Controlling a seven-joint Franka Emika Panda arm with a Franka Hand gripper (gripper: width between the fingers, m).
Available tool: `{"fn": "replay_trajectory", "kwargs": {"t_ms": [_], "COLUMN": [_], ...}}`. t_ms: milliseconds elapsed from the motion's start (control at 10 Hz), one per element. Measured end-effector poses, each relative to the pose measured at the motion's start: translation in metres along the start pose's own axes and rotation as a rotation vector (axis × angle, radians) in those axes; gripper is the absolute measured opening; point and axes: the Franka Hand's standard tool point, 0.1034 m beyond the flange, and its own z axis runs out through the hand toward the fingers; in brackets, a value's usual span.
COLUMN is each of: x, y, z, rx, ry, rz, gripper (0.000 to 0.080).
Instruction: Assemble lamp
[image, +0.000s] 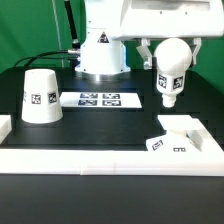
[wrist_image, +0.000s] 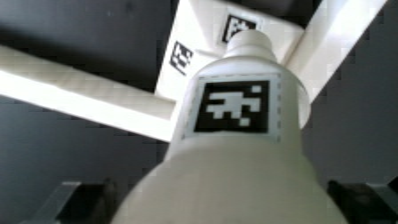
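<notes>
My gripper (image: 171, 55) is shut on the round head of the white bulb (image: 170, 68) and holds it in the air with the stem pointing down. The blocky base (image: 178, 136) lies on the table below it, at the exterior view's right, slightly apart from the stem tip. The tapered shade (image: 40, 95) stands mouth down at the exterior view's left. In the wrist view the bulb (wrist_image: 231, 130) fills the middle with its tag facing the camera, between the dark fingers (wrist_image: 80, 200). The base (wrist_image: 199, 40) shows beyond the stem tip.
The marker board (image: 98, 99) lies flat between the shade and the bulb. A low white wall (image: 100, 158) runs along the front and both sides of the black table; it crosses the wrist view (wrist_image: 71, 85). The robot's base (image: 103, 55) stands at the back.
</notes>
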Motion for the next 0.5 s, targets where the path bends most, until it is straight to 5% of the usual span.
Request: {"fn": "replay_trajectory", "kwargs": {"t_ms": [200, 500], "x": [0.022, 0.027], "y": [0.003, 0.006], "z": [0.001, 0.003], "rx": [-0.001, -0.012], "ry": [0.018, 0.053], "rz": [-0.029, -0.036], "gripper": [0.0577, 0.0577]}}
